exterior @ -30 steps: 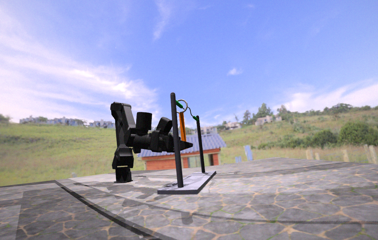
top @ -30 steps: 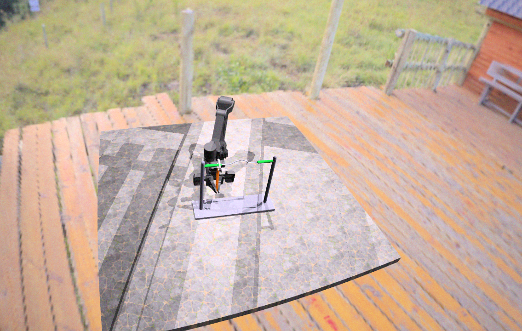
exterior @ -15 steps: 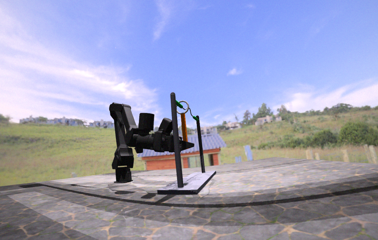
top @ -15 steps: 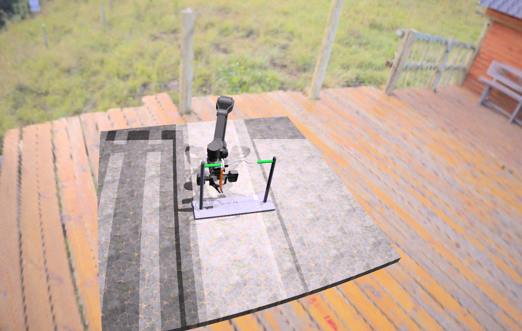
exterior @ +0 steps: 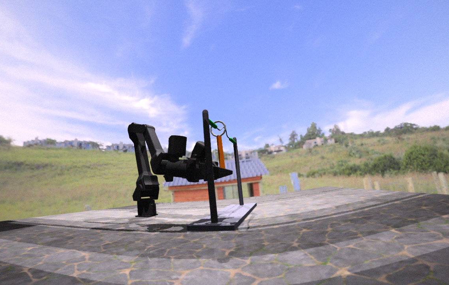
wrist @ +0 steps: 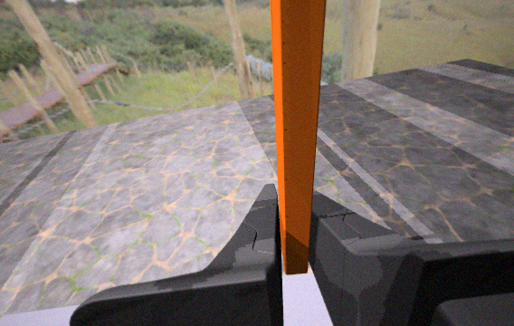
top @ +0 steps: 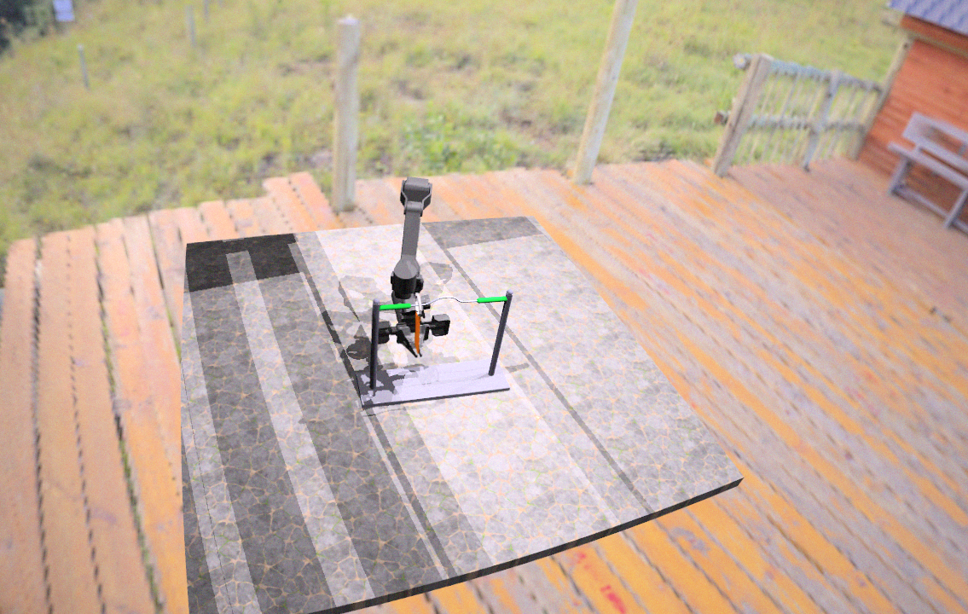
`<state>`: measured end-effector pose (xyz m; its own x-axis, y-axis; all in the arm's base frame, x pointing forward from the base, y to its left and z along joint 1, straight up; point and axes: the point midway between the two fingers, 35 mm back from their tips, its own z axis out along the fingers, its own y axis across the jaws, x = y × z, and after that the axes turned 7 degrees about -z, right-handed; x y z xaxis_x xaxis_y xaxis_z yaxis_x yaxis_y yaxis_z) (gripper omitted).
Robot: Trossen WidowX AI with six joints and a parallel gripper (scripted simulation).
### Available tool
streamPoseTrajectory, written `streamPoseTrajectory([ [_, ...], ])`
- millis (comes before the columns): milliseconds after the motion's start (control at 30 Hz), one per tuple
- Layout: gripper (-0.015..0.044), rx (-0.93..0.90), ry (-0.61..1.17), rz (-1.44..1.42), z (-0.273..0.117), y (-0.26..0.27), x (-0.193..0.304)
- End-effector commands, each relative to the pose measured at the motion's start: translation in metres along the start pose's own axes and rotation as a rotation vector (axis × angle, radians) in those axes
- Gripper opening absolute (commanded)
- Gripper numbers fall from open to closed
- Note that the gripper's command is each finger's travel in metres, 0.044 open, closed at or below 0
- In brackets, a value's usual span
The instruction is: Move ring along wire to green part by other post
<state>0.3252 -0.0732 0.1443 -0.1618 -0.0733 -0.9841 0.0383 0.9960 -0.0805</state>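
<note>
The orange handle hangs upright from the metal ring. The ring is around the wire just past the end of the left green part, over the start of the thin grey wire. I cannot tell whether ring and wire touch. My gripper is shut on the handle's lower end. The right green part sits by the right post. The left post stands close beside the gripper.
Both posts stand on a light grey base plate on the stone-patterned table. My arm reaches in from behind the wire. The table's front edge drops to a wooden deck.
</note>
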Motion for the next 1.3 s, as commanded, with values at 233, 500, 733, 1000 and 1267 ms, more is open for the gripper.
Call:
streamPoseTrajectory([
  [233,-0.0150,-0.002,-0.001,0.123,0.000,0.026,-0.003],
  [500,-0.0150,-0.010,0.017,0.235,-0.002,0.047,-0.010],
  [733,-0.0150,-0.043,0.107,0.328,-0.013,0.064,-0.017],
  [1000,-0.0150,-0.066,0.156,0.424,-0.021,0.082,-0.029],
  [1267,-0.0150,-0.067,0.156,0.417,-0.021,0.088,-0.034],
])
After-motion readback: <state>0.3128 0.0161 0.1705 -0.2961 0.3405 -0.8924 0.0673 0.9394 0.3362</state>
